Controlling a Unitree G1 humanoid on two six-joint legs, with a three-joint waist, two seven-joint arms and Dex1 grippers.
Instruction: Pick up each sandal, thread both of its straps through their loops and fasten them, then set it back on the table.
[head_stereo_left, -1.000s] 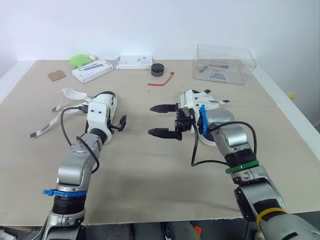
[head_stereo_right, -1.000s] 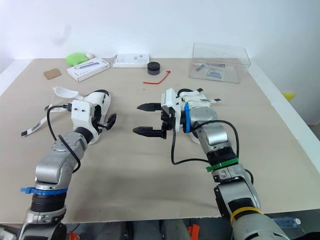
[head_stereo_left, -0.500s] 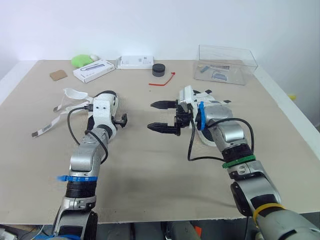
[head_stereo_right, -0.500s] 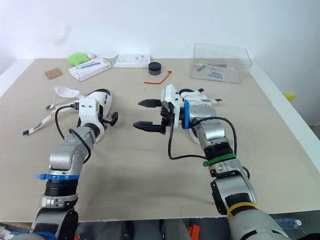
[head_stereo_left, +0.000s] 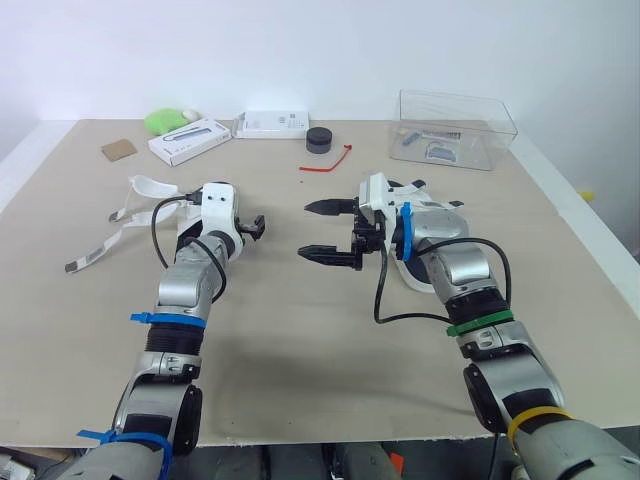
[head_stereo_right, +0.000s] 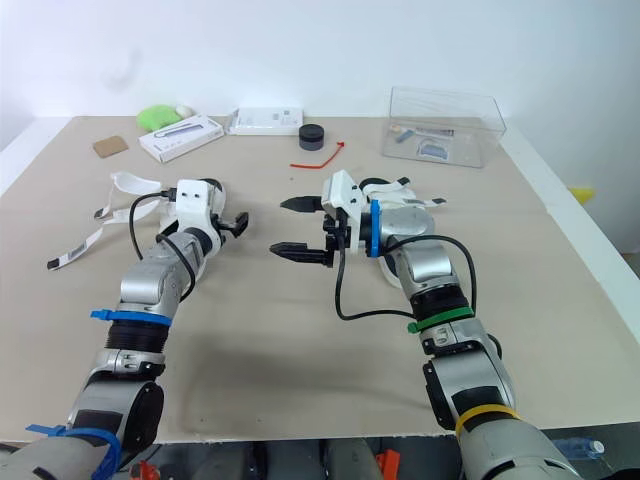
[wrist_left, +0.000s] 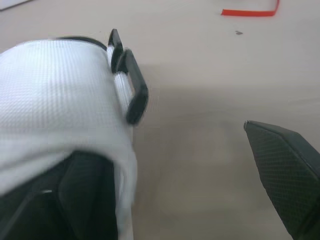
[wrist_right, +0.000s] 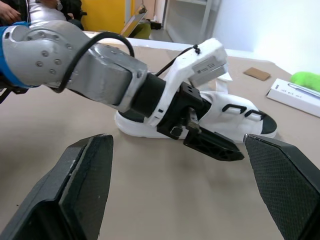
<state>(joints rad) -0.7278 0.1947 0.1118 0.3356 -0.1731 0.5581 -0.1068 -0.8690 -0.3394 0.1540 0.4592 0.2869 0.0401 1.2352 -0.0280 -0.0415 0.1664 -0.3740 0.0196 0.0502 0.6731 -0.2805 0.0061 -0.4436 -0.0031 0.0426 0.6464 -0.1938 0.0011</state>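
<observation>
Right claw (head_stereo_left: 306, 230) gapes, partly hiding one sandal (head_stereo_left: 432, 207).

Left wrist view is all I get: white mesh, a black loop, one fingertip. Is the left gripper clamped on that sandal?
Observer: No. The left gripper is open, alongside the left sandal, not clamped on it.
Operator: Straps threaded?
Observer: No. Its straps lie loose on the table, trailing to the robot's left.
Operator: Right arm?
Observer: The right gripper is open and empty, hovering over the table with its fingertips pointing toward the left arm.
</observation>
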